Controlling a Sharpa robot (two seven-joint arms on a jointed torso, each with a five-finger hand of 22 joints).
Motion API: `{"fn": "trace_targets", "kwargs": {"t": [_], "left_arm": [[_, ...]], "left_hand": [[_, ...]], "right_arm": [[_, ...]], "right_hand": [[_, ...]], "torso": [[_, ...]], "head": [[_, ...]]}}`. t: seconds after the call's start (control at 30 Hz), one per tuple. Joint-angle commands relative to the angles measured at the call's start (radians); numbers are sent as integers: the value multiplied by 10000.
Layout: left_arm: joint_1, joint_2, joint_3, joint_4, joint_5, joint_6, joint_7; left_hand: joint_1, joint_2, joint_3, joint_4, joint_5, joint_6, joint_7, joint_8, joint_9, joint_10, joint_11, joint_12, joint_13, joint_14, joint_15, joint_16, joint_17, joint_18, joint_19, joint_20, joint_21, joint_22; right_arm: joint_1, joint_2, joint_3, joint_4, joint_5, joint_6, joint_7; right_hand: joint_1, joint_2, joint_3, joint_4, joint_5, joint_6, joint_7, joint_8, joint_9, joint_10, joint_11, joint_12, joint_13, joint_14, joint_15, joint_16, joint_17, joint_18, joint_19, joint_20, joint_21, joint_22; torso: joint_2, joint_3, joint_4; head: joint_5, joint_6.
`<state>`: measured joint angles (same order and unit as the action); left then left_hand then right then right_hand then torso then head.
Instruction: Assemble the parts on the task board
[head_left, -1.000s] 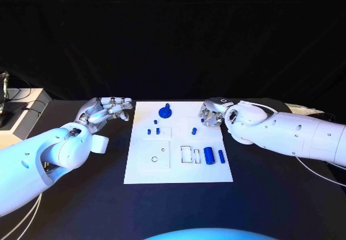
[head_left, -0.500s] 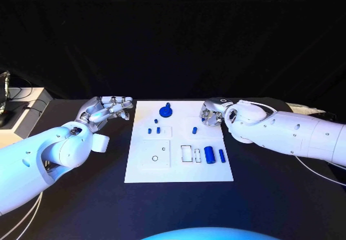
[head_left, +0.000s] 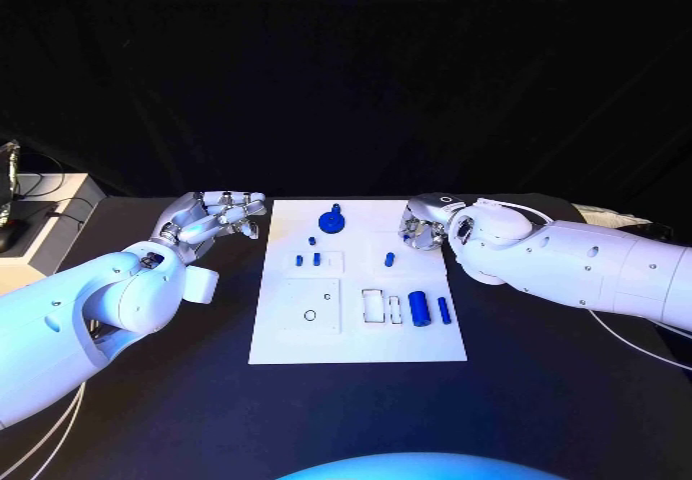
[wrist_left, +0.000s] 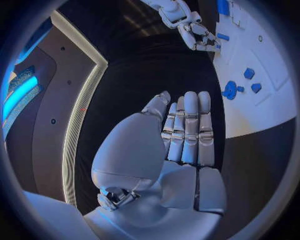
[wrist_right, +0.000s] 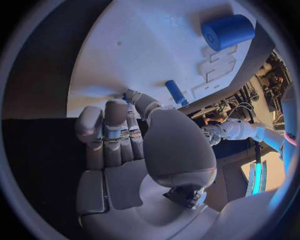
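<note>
The white task board (head_left: 361, 335) lies mid-table. A blue gear-like part (head_left: 332, 222) stands near its far edge, with small blue pegs (head_left: 307, 260) below it and one peg (head_left: 388, 261) further right. A thick blue cylinder (head_left: 418, 309) and a thin blue bar (head_left: 444, 311) lie at the near right. My right hand (head_left: 423, 225) is over the board's far right corner. Its fingers (wrist_right: 109, 125) are curled, with the thumb and fingertips closed on a small blue peg at the board's surface (wrist_right: 156, 45). My left hand (head_left: 214, 222) hovers beside the board's far left corner, fingers (wrist_left: 187, 130) extended and holding nothing.
Black table (head_left: 173, 400) surrounds the board. A pale side table (head_left: 43, 195) with cables stands at the far left. In the right wrist view the thick cylinder (wrist_right: 228, 31) and a peg (wrist_right: 175, 92) lie beyond my fingertips.
</note>
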<state>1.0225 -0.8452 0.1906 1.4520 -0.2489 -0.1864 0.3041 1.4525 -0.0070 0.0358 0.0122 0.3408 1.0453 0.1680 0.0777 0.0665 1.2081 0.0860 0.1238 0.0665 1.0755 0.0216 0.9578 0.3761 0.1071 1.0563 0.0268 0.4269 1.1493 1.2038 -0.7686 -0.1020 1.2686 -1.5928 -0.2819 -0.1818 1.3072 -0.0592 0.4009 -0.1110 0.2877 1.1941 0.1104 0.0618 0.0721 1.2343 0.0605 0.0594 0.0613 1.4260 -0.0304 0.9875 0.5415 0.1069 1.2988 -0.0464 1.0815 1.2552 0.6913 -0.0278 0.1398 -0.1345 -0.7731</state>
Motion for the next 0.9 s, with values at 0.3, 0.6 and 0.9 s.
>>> {"fn": "trace_targets", "kwargs": {"t": [0.3,0.6,0.9], "left_arm": [[-7,14,10,-2,10,163,15],[-7,23,10,-96,2,163,8],[-7,24,9,-223,3,150,18]], "left_hand": [[103,10,-28,-97,-20,-51,10,20,1,-79,30,60,-7,81,-4,-52,45,116,69,-4,-29,83],[-25,0,-167,-38,-51,-81,4,21,4,-97,39,62,-4,100,14,-72,71,114,82,16,-78,98],[88,148,-538,-42,-40,-97,4,42,3,-116,40,74,-6,115,12,-129,117,121,162,23,-226,84]], "right_arm": [[-150,139,-58,62,-389,304,-290],[-159,-107,-34,422,-77,-727,-734],[-5,-531,82,982,921,-1361,-517]], "right_hand": [[4,166,227,-313,124,249,-20,64,54,218,-44,0,-17,-3,-93,37,26,31,179,-25,-137,374],[-167,47,725,-524,309,397,-55,51,201,447,-104,-8,-15,7,-138,45,13,-2,303,-84,-177,803],[-177,45,761,-550,286,394,-49,43,284,449,-99,-7,-16,3,-139,57,-1,-3,392,-86,-396,1102]], "torso": [[-7,0,-1],[-15,1,-3],[-17,4,-11]], "head": [[-2,-35],[46,-15],[78,13]]}}
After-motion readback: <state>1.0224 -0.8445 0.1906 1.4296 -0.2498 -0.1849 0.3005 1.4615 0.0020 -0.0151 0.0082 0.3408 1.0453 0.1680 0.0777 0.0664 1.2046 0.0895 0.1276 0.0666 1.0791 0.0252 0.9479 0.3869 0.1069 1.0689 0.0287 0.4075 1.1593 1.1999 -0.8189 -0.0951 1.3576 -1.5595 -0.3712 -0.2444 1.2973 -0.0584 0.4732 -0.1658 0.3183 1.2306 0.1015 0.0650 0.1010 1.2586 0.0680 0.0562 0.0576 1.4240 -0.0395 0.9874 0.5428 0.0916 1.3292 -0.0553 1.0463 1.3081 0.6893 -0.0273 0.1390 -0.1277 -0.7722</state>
